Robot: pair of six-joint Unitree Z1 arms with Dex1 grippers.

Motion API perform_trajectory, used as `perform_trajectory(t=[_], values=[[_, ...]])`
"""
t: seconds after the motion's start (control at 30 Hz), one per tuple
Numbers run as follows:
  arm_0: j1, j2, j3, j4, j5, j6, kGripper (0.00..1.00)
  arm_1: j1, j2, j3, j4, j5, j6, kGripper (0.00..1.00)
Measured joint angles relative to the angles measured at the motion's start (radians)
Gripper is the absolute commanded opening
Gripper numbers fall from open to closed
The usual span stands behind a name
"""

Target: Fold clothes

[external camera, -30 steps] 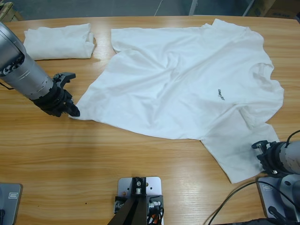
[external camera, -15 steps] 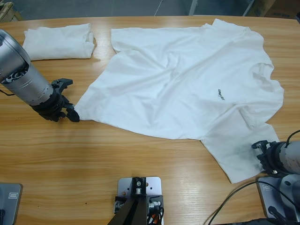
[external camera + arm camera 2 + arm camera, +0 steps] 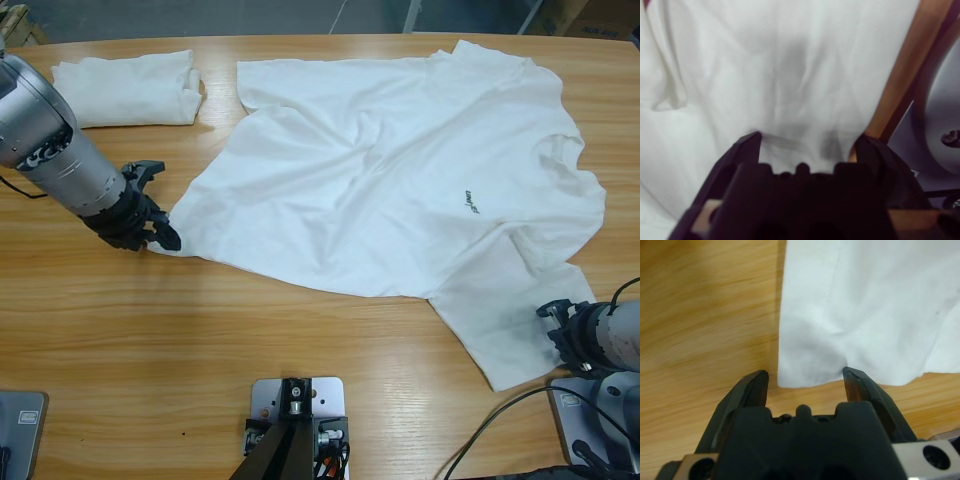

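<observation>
T-shirt (image 3: 400, 190) lies spread, unfolded, on the bench (image 3: 200, 340); one folded garment (image 3: 125, 88) sits beyond the left claw (image 3: 160, 232), released astride a corner; right claw (image 3: 560, 335) released over a sleeve

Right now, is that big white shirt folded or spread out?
Spread out: the T-shirt lies open and wrinkled across the table, logo showing.
</observation>
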Motion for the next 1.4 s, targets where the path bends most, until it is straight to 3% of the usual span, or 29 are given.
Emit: perform_trajectory(t=[0.03,0.17,0.23,0.3,0.43,0.5,0.53,1.03,1.4], values=[[0.0,0.002,-0.002,-0.001,0.0,0.0,0.02,0.0,0.0,0.0,0.0,0.0,0.0,0.508],[0.0,0.005,-0.006,-0.001,-0.018,0.0,0.0,0.0,0.0,0.0,0.0,0.0,0.0,0.499],[0.0,0.006,-0.006,-0.002,-0.019,0.0,0.0,0.0,0.0,0.0,0.0,0.0,0.0,0.303],[0.0,0.008,-0.006,-0.002,-0.019,0.0,0.0,0.0,0.0,0.0,0.0,0.0,0.0,0.242],[0.0,0.009,-0.006,-0.002,-0.019,0.0,0.0,0.0,0.0,0.002,-0.002,-0.002,-0.017,0.225],[0.0,0.009,-0.006,-0.003,-0.019,0.0,0.0,0.0,0.0,0.003,-0.003,-0.003,-0.024,0.038],[0.0,0.009,-0.006,-0.003,-0.019,0.0,0.0,0.0,0.0,0.003,-0.003,-0.004,-0.026,0.0],[-0.006,0.008,-0.004,-0.003,-0.019,0.001,0.0,-0.001,-0.042,0.014,-0.059,-0.055,-0.041,0.0],[-0.007,0.006,0.001,-0.005,-0.019,0.001,0.0,-0.001,-0.037,-0.004,-0.01,-0.03,-0.058,0.0]])
